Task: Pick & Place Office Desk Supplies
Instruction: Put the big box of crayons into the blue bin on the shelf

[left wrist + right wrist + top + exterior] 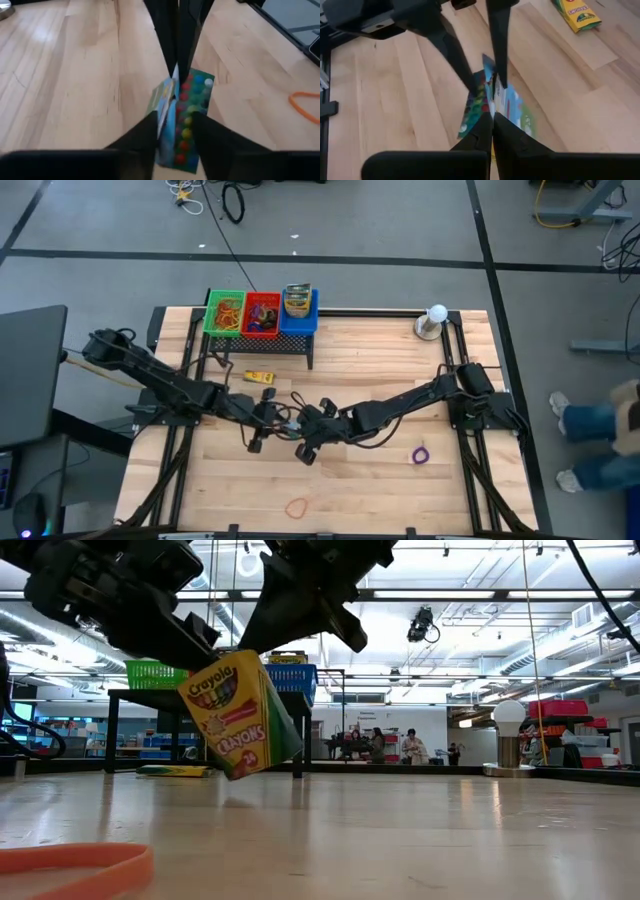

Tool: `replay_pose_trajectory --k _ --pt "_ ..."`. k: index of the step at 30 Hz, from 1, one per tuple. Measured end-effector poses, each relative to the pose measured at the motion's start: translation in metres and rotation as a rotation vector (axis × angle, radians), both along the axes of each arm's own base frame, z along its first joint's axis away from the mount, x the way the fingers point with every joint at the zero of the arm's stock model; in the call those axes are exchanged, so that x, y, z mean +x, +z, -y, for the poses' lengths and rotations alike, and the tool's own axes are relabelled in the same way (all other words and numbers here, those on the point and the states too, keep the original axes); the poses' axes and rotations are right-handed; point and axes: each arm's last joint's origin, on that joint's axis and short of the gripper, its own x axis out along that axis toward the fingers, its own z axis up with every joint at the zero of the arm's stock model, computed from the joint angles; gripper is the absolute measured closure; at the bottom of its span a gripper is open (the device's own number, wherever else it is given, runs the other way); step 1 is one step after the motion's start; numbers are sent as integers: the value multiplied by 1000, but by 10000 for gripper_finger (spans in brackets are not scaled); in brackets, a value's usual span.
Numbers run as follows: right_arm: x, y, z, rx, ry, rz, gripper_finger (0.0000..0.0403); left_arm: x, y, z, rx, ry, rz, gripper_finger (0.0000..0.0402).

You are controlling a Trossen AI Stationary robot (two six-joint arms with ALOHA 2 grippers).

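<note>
Near the middle of the bench (400, 500), both arms meet over one crayon box (241, 714), which hangs clear of the wood with its long axis tilted: top end toward 11 o'clock in the low view, bottom corner toward 5 o'clock, printed face toward that camera. The right gripper (492, 117) is pinched tight on the upper edge of the box, fingers pressed together with the cardboard between them. The left gripper (175, 130) sits astride the same box from the opposite side, its fingers (145, 135) spread partway with the box in the gap; whether they press on it cannot be told. A second crayon box (260, 377) lies flat toward 11 o'clock from the grippers, long axis running 3 to 9 o'clock, just in front of the rack (262, 340) holding green, red and blue bins. A purple rubber band (420, 454) lies toward 3 o'clock, an orange rubber band (297, 506) toward 6 o'clock. A white ball on a base (435, 320) stands at the bench's 1 o'clock corner.
</note>
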Motion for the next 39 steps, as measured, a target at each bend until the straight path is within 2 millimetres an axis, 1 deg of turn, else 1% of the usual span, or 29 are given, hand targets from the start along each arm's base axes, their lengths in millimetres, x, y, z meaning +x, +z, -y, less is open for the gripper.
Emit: replay_pose_trajectory --k 5,6,10,12,14,16,19,22,23,25,27,30,32,36,39 --pt "0 0 -1 -12 14 1 394 0 1 1 -9 -13 1 371" --pt "0 0 -2 -13 17 1 394 0 1 1 -16 -23 -1 384" --pt "-1 0 -1 -16 16 -9 388 0 1 1 -52 -13 -5 392" --pt "-5 3 0 -20 7 -30 373 1 2 -2 -105 4 -13 393" --pt "-11 12 3 -23 -5 -50 350 2 2 -4 -169 27 -27 394" --pt "-21 23 9 -30 -32 -79 323 4 5 -7 -207 55 -29 394" --pt "-38 41 18 -52 -40 -140 283 11 14 -13 -225 99 -27 394" --pt "-58 54 29 -88 -28 -231 262 17 19 -25 -243 150 -59 394" --pt "-65 55 32 -109 -29 -256 262 19 20 -29 -252 157 -73 394" --pt "-75 53 37 -149 -30 -277 277 24 22 -39 -288 177 -101 394" --pt "-84 46 43 -161 -10 -283 308 28 20 -49 -339 191 -138 394" --pt "-95 33 55 -125 -1 -267 369 35 14 -62 -393 229 -182 394" --pt "-102 27 62 -90 9 -241 393 41 12 -69 -394 239 -188 394" --pt "-114 25 69 -52 16 -168 383 53 12 -83 -418 253 -185 394" --pt "-121 25 73 -47 32 -131 386 60 10 -91 -430 270 -193 394"
